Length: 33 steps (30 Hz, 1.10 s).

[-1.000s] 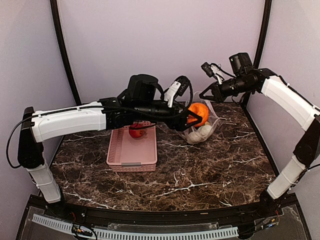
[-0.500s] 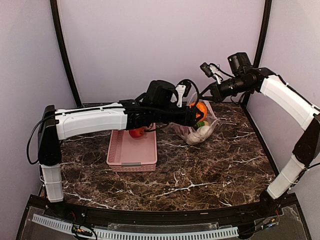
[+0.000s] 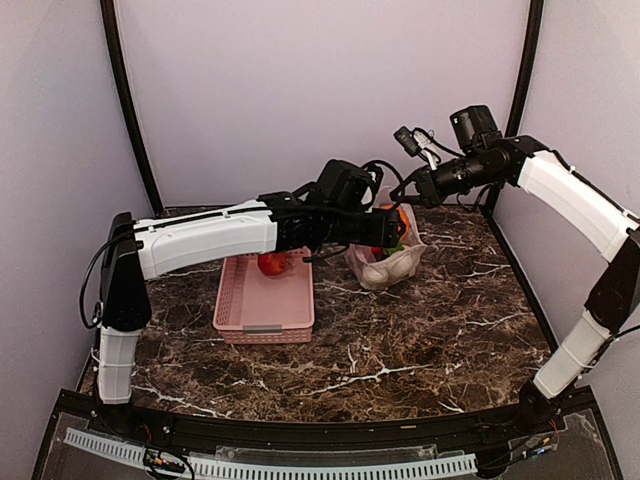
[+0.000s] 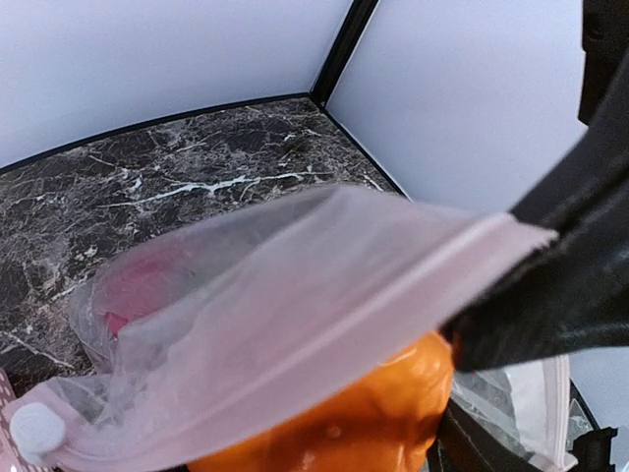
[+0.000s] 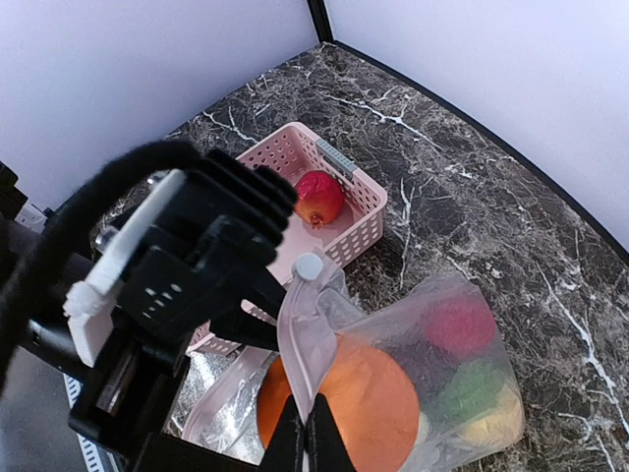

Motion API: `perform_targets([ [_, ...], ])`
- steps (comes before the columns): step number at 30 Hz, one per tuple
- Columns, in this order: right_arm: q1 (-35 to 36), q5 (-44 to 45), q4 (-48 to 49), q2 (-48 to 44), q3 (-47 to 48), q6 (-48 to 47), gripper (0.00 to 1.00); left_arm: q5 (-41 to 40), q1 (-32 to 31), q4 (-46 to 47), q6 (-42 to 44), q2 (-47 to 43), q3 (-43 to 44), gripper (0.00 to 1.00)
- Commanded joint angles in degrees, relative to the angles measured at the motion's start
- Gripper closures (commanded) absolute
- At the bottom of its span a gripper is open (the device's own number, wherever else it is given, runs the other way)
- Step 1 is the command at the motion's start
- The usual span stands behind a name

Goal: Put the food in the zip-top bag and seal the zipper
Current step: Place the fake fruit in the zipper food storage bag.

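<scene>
Stock on your bench: one zip-top bag, back right, its rim clamped and lifted by the right end effector; zipper unsealed. One orange piece, gripped by the left end effector, sits at the mouth. Bagged: one crimson piece, one green piece, one yellow piece, and white pieces you cannot count. One red piece remains in one pink basket. You still owe that piece and the sealing.

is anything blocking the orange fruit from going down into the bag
Nothing solid. The right gripper holds the zip-top bag open by its zipper, and the orange fruit in the left gripper sits at the mouth. Only the bag's own loose film drapes over it, seen from the left wrist.
</scene>
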Motion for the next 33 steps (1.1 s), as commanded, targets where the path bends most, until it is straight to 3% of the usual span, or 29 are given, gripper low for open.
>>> perform_targets([
  [1,0.45,-1.47,0.63,-1.28,2.28,1.14,1.00,-3.62,-0.16,-6.76,-1.82,1.53,4.52,0.22],
  [4,0.44,-0.67,0.57,-1.00,2.66,1.39,1.00,-3.93,-0.16,-7.93,-1.32,1.46,5.85,0.19],
  [7,0.42,0.86,0.49,-0.74,2.71,1.38,1.00,-3.88,-0.16,-8.87,-0.74,0.85,6.37,0.08],
  [17,0.27,3.90,0.68,0.46,3.06,1.08,1.00,2.84,-0.16,-4.24,3.60,-3.60,5.00,0.01],
  [21,0.07,5.06,1.02,1.00,2.53,0.87,1.00,5.49,-0.28,0.00,5.32,-8.08,0.21,0.01],
  [26,0.07,5.60,1.56,1.02,1.35,0.07,1.00,11.02,-0.25,10.99,5.39,-18.39,-15.82,0.01],
  [30,0.05,5.13,1.88,1.15,0.78,0.06,1.00,10.46,-0.25,14.28,2.41,-23.73,-24.07,0.06],
  [33,0.03,4.54,1.86,1.84,1.13,0.22,1.00,9.64,-0.25,10.92,-0.76,-23.69,-25.51,0.25],
])
